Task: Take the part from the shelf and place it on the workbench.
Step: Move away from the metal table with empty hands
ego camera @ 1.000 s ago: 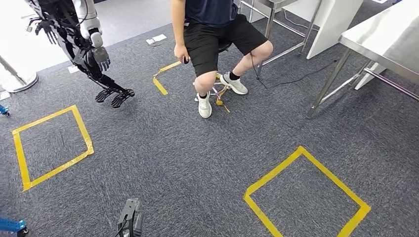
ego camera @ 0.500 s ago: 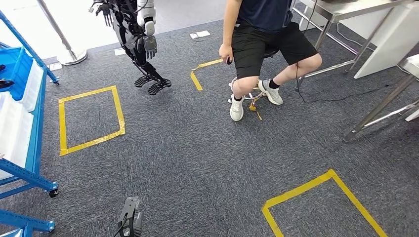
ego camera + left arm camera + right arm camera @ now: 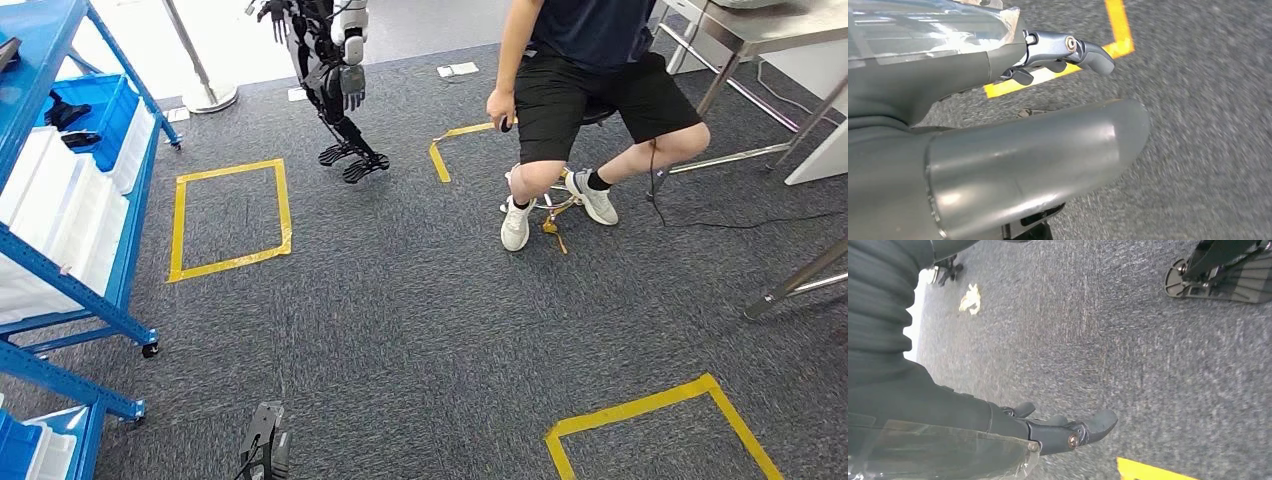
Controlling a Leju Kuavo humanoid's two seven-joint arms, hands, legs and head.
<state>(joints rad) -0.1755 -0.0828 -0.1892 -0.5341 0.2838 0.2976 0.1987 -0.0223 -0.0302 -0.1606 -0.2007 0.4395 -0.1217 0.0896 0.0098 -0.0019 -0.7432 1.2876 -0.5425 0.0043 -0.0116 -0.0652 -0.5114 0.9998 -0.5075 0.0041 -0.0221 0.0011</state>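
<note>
The blue shelf (image 3: 60, 270) stands at the left edge of the head view, with white bins on its levels. Two small black parts (image 3: 66, 113) lie in a blue bin on an upper level, too small to tell apart in detail. A steel workbench (image 3: 775, 30) shows at the far top right. My left hand (image 3: 1023, 160) hangs over the carpet with its fingers (image 3: 1068, 47) loosely extended and nothing in them. My right hand (image 3: 1013, 425) also hangs over the carpet, its fingers (image 3: 1083, 430) apart and holding nothing.
A person (image 3: 590, 90) sits on a stool at the upper middle. Another robot (image 3: 335, 80) stands behind a yellow tape square (image 3: 230, 215). A second tape square (image 3: 660, 420) lies at the lower right, and a steel table leg (image 3: 800, 285) at the right edge.
The camera has swung left: the whole scene slid right, the blue shelf came into view at the left, and the steel tables moved toward the right edge. Both hands still hang with nothing in them.
</note>
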